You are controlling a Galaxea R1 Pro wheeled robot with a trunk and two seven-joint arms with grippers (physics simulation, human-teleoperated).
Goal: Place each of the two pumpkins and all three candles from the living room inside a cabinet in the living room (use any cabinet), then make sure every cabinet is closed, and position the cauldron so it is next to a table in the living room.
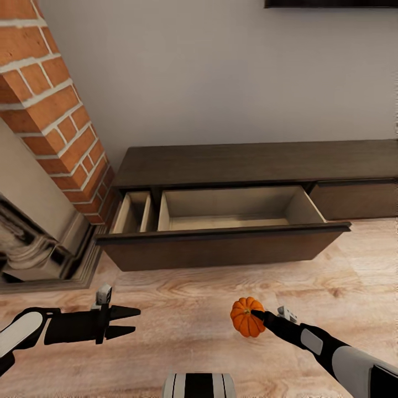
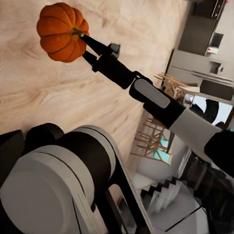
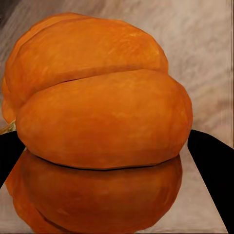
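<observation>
1. A long, low, dark-brown cabinet (image 1: 260, 163) stands against a pale wall, at about twelve o'clock from the robot in the head view. One wide drawer (image 1: 221, 232) is pulled out, showing a pale beige interior with nothing visible in it. A second drawer front (image 1: 356, 200), towards two o'clock, sits closed.

2. Progress, judged from this scene: early. One pumpkin (image 1: 247, 317) is held in the air but not yet stowed. The second pumpkin, the three candles and the cauldron remain to be dealt with, and the open drawer must later be shut.

3. The pumpkin hangs above the wooden floor (image 1: 182, 309), short of the drawer front, which lies towards its eleven to twelve o'clock in the head view.

4. The right gripper (image 1: 257, 316) reaches in from about four o'clock. Its dark fingers (image 2: 89, 45) are spread wide around the pumpkin's body, one at its short stem, as the right wrist view shows. The orange body extends beyond the fingertips, away from the arm.

5. In the right wrist view the ribbed pumpkin sits very close, between the two dark finger edges.

6. The left gripper (image 1: 131, 322) hovers at about nine o'clock from the pumpkin, well apart from it, fingers spread and holding nothing.

7. A brick fireplace column (image 1: 52, 110) stands at ten o'clock, beside the cabinet's left end.
</observation>
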